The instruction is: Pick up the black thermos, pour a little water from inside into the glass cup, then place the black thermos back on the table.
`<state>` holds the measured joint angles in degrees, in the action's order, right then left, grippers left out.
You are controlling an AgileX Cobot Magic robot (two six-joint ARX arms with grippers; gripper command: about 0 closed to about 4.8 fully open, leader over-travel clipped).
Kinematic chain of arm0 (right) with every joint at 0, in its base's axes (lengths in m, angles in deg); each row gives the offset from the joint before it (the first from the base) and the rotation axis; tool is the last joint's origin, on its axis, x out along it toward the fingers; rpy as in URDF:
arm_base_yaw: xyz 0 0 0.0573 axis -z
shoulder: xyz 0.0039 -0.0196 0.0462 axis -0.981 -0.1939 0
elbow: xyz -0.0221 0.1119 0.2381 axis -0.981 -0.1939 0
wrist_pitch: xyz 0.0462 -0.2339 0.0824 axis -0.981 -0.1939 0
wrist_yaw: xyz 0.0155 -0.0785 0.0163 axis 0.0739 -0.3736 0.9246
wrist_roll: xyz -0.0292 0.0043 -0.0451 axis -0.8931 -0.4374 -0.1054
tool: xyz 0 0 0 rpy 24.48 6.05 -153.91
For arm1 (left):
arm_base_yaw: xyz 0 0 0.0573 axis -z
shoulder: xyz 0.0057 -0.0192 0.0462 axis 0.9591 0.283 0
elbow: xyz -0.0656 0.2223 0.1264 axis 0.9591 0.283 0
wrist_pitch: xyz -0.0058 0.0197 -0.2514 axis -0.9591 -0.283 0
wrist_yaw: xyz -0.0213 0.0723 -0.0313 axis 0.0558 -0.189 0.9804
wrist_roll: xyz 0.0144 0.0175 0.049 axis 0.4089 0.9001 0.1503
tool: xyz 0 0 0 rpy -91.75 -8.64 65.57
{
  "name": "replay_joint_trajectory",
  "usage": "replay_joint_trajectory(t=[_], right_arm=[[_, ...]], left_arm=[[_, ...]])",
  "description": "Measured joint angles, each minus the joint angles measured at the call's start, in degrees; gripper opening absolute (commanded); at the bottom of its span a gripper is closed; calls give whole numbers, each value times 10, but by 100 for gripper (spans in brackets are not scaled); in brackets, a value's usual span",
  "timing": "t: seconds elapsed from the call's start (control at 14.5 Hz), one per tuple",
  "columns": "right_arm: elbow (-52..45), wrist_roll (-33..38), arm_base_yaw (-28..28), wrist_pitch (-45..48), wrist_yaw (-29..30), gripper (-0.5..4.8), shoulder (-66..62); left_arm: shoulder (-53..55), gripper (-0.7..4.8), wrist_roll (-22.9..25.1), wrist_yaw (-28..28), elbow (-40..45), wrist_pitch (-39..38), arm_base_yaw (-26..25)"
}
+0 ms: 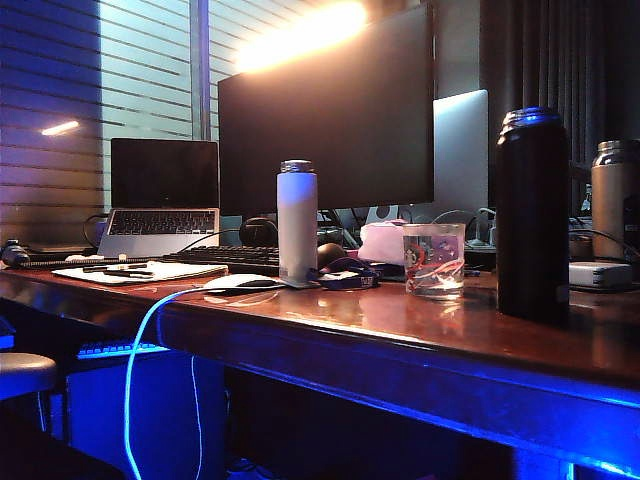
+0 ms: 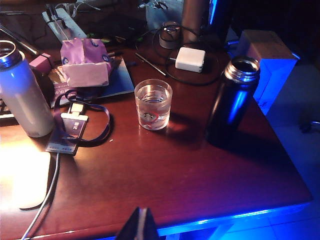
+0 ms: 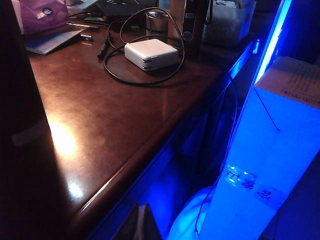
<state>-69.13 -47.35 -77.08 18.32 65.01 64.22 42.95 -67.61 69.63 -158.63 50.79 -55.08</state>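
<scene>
The black thermos (image 1: 532, 215) stands upright and uncapped on the table (image 1: 400, 330), right of the glass cup (image 1: 434, 259). The left wrist view has both: thermos (image 2: 231, 102) with its shiny rim, glass cup (image 2: 153, 104) holding water beside it. The dark mass filling one edge of the right wrist view is the thermos (image 3: 17, 115). My left gripper (image 2: 142, 223) is shut and empty, back over the table's front edge. My right gripper (image 3: 142, 220) is shut and empty too, off the table's edge (image 3: 150, 155) beside the thermos. Neither gripper shows in the exterior view.
A white bottle (image 1: 297, 220) stands left of the cup, with a lanyard badge between them and a mouse (image 1: 240, 284), keyboard and laptop (image 1: 163, 190) further left. A white charger with cable (image 3: 151, 54), a steel bottle (image 1: 612, 200) and a cardboard box (image 3: 290, 80) lie around the right end.
</scene>
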Motion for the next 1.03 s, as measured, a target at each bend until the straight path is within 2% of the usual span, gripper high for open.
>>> replay_joint_trajectory(t=[0.34, 0.55, 0.62, 0.83, 0.96, 1.03], right_arm=[[0, 0, 0, 0, 0, -1, 0], [0, 0, 0, 0, 0, -1, 0], [0, 0, 0, 0, 0, -1, 0], [0, 0, 0, 0, 0, -1, 0], [0, 0, 0, 0, 0, -1, 0], [0, 0, 0, 0, 0, -1, 0]], left_arm=[[-1, -4, 0, -13, 0, 10, 0], [-47, -4, 0, -156, 22, 30, -3], [-71, -4, 0, -180, 59, 58, -13], [-170, -4, -41, -164, 231, 163, -78], [-272, -4, -52, -154, 357, 235, -120], [-319, -4, -52, -154, 414, 245, -138]])
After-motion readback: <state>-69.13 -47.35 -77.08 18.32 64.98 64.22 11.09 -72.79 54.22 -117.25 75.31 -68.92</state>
